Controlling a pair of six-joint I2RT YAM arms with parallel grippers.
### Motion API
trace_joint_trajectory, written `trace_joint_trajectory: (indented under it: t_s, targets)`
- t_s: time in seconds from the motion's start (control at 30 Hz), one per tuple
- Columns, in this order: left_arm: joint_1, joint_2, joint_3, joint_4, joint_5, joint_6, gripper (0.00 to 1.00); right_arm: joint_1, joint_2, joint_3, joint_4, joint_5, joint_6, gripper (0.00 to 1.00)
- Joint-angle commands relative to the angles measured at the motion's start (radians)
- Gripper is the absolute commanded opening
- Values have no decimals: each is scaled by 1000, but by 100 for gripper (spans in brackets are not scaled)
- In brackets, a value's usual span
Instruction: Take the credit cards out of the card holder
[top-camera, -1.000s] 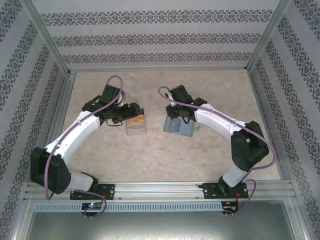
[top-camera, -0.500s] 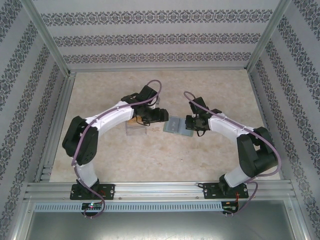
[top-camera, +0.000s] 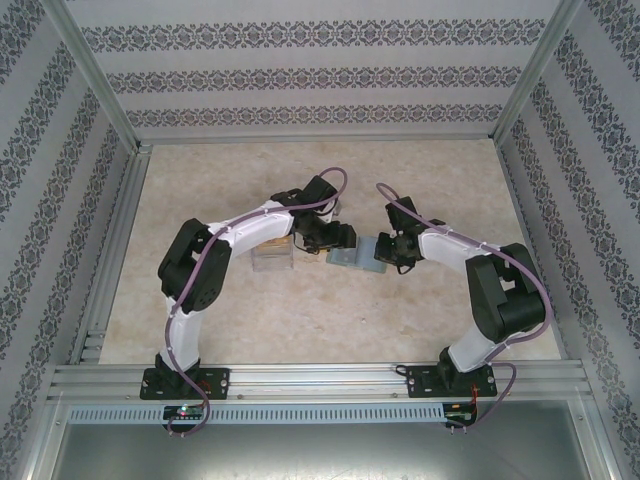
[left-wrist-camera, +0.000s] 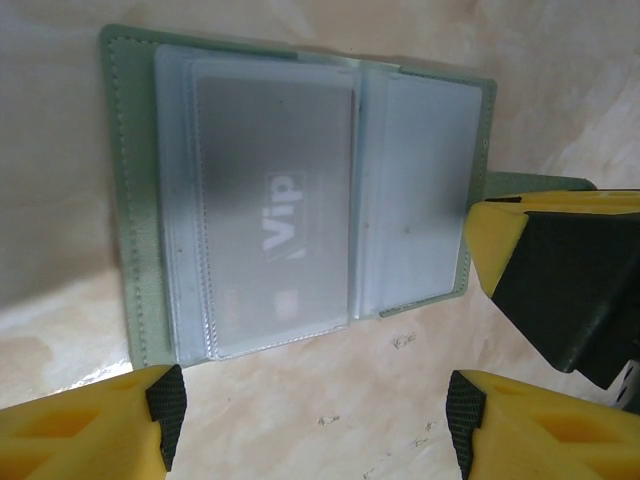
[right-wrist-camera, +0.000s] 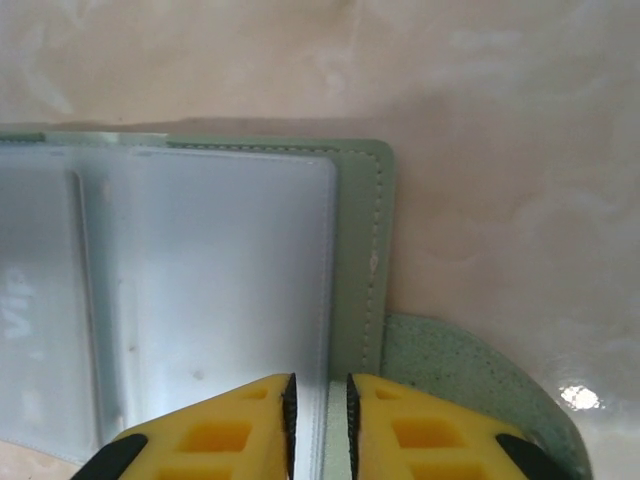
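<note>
The left pincer (left-wrist-camera: 315, 425) hangs wide open and empty. Just ahead of its tips the opened card holder (left-wrist-camera: 135, 220) lies on the bench (left-wrist-camera: 400, 370), with a Vip card (left-wrist-camera: 275, 220) inside its frosted sleeve. Across the holder, the right pincer (right-wrist-camera: 318, 400) is nearly closed and seems to nip the panel edge. Keep that edge pinned while the left tips catch the card's end and draw it straight out. A second ago the left pincer was at the clear box (top-camera: 270, 258); that arm has since swung inward.

You see the card holder (left-wrist-camera: 135, 260) lying open, a grey Vip card (left-wrist-camera: 275, 215) in its left clear sleeve. Below it the left gripper (left-wrist-camera: 315, 420) stands wide apart; the right gripper (left-wrist-camera: 492, 245) touches its right edge.
</note>
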Motion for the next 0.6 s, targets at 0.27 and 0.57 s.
trace_joint_trajectory:
  t_s: [0.27,0.57]
  targets:
    - [-16,85,70,5,27,15,72,-20,63,-9,17,-22,14,25]
    - [-16,133,102,-9,16,26,71,-19,70,-4,21,-34,12,21]
